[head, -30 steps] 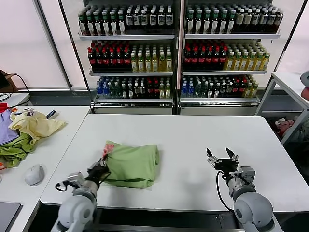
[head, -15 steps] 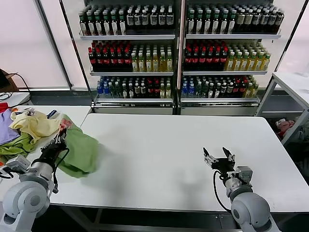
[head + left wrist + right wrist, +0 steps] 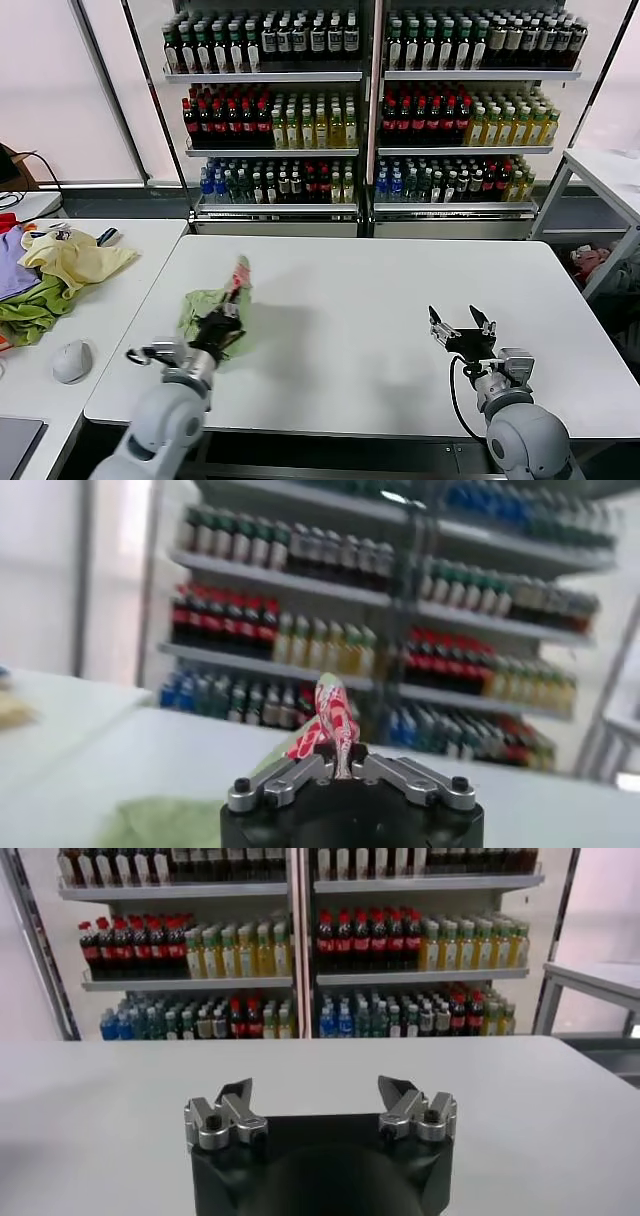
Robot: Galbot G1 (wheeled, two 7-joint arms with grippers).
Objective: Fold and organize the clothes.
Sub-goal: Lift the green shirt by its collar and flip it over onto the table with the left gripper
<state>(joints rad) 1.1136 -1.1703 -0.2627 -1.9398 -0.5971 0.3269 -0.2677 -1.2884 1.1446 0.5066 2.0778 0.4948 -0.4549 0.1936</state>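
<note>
On the white table in the head view, the shirt sits bunched at the left-front part, lifted into a loose peak with its red-and-white patch uppermost. The left gripper is clamped on the cloth at the raised patch of the bundle; the right gripper hovers well above the table's right-front part, well apart from the shirt, jaws apart and holding nothing. On the side table to the left lie a yellow garment, an olive garment and a mouse; these are not the work item. Shelves of bottles stand behind; no label there is legible. In the left wrist view, the left gripper has its jaws together on a narrow fold of the patch, which stands up between them, with green cloth below on the table. The patch print cannot be read as words. In the right wrist view, the right gripper shows both fingers spread over bare table, nothing between them. Assessment: the step in hand appears to be dragging or laying out the shirt for folding. The present pinch is slim, so a slow, low carry would guard against slippage, and the cloth ought to be spread flat before any fold. The idle right arm could take a second edge to keep the garment square.
</note>
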